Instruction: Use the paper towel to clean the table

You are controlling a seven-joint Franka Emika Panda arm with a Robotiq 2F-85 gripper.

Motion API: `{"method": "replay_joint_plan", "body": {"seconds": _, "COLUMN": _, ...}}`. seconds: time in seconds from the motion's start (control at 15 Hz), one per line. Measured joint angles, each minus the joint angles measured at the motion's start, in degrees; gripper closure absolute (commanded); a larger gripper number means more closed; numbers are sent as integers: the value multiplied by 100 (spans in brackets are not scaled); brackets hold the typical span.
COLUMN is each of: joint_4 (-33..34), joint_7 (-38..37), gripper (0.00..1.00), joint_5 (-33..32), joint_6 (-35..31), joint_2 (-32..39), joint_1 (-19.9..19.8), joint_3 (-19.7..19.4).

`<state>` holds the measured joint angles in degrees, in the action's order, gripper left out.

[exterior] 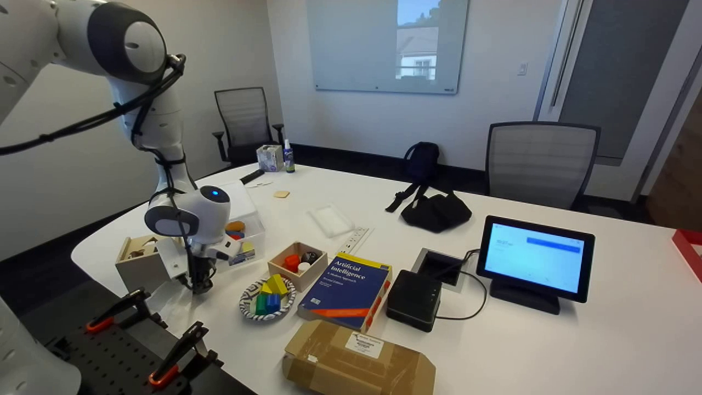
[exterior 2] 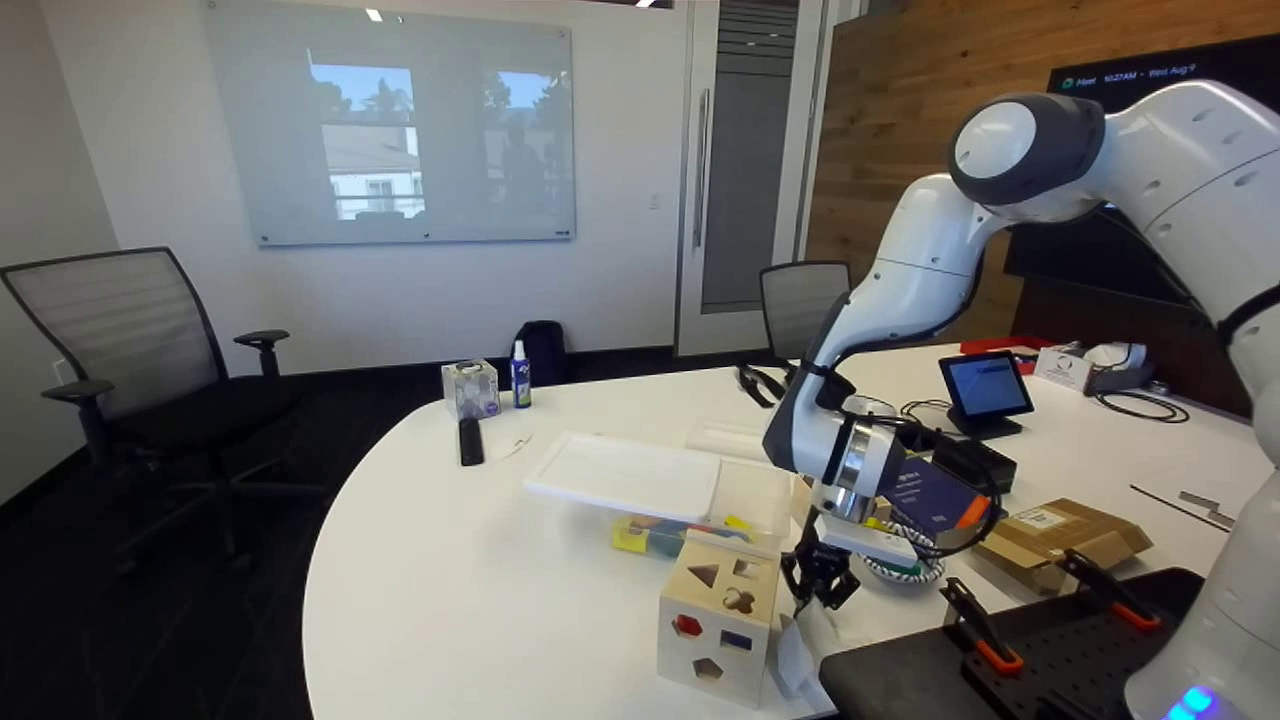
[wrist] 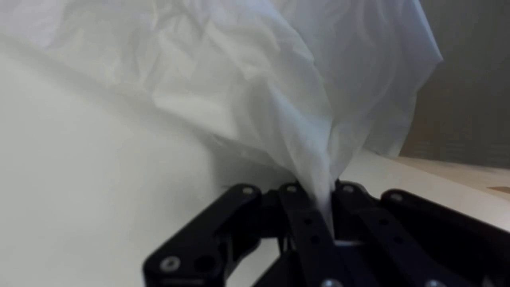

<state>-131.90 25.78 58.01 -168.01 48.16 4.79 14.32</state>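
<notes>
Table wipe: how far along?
Looks done: grasp, gripper closed on the towel. In hand: towel held low at the edge of the table, beside the shape box; contact or wiping unclear. Likely left: most of the wiping, around the book and carton.

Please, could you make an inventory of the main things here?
table: one, white, central
paper towel: one, white, near wooden cube
wooden cube: one, tan, on table
tub: one, clear, near wooden cube
book: one, blue, on table
bowl: one, white and black, beside book
blocks: several, yellow, green, blue, in bowl
cardboard box: one, brown, near book
screen: one, black, on table
spray bottle: one, blue, near table's edge
chairs: two, grey, around table
arm: one, white, above table
claw: one, black, closed on paper towel
</notes>
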Motion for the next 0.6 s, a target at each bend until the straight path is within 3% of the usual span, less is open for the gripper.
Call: {"method": "replay_joint_plan", "body": {"seconds": 0.6, "joint_4": -852, "joint_7": 1, "gripper": 99, "joint_5": 546, "joint_6": -1116, "joint_2": -503, "joint_1": -397, "joint_3": 247}}
